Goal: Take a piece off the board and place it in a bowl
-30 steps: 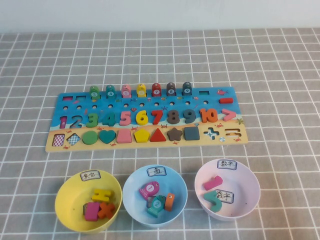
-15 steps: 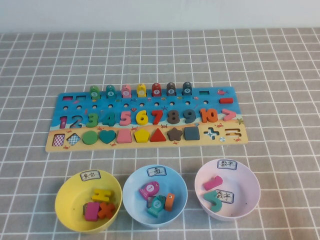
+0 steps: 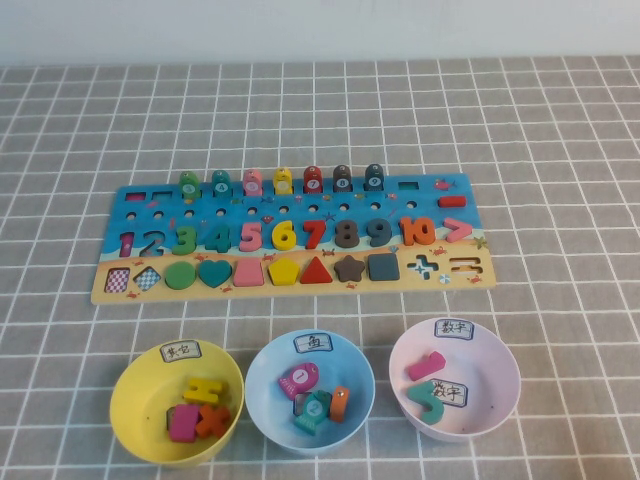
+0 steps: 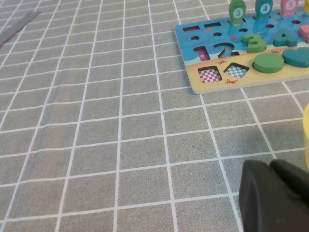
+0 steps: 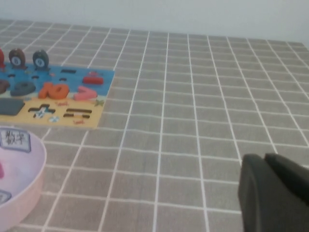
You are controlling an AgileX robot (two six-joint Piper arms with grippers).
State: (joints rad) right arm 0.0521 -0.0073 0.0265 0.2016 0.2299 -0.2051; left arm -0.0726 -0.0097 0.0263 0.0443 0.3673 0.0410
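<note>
The orange plus piece (image 3: 212,419) already lies in the yellow bowl (image 3: 140,415), its board (image 3: 470,186) slot empty, so both arms sit parked: left gripper (image 4: 275,198) and right gripper (image 5: 273,193) low over the table (image 3: 560,120), jaws shut and empty.

board (image 3: 290,235) and bowls unobstructed, grippers aside

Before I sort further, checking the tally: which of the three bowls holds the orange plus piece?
The yellow bowl, leftmost, holds the plus; the blue and pink bowls don't.
</note>
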